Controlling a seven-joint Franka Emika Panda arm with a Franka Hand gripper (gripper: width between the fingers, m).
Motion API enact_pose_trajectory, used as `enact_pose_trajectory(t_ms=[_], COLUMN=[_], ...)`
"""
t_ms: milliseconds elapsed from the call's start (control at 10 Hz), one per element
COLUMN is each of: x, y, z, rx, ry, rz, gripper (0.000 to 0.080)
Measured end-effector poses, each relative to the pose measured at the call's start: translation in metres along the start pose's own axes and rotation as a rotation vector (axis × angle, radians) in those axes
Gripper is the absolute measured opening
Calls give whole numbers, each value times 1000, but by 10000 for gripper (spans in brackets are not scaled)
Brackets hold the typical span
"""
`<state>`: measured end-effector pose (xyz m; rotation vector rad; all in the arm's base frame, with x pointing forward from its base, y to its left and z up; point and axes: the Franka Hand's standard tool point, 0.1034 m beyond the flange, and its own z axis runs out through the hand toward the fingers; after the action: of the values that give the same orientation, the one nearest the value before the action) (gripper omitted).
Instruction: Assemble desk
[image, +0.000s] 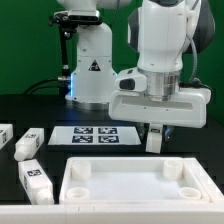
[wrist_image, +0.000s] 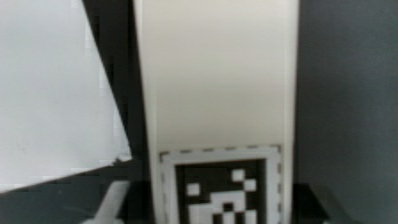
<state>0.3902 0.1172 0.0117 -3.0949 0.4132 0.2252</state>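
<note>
Claw: pinching leg, flat betw. its jaws.
Leg pos: hangs below claw, nr panel far rim, just beside marker board.

Four block legs, one rimmed panel — and one marker board.

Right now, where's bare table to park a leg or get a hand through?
Free: black table on the exterior view's right, past the gripper, and the thin strip between marker board and panel rim. Crowded: the exterior view's left, with three loose legs, and around the held leg near the panel's far rim.
</note>
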Motion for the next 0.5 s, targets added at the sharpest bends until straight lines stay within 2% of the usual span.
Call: enact_pose_trajectory(t_ms=[100,200,300,400,500], x=[0,0,2,4,9], y=[1,2,5,10,13], z=[0,-1,-5,-12,-20], rx=[-1,-1,0,2,2], ry=[-12,-25,-79,-196,-310], rz=[4,0,-6,1,25], gripper=[285,381,517,517,621])
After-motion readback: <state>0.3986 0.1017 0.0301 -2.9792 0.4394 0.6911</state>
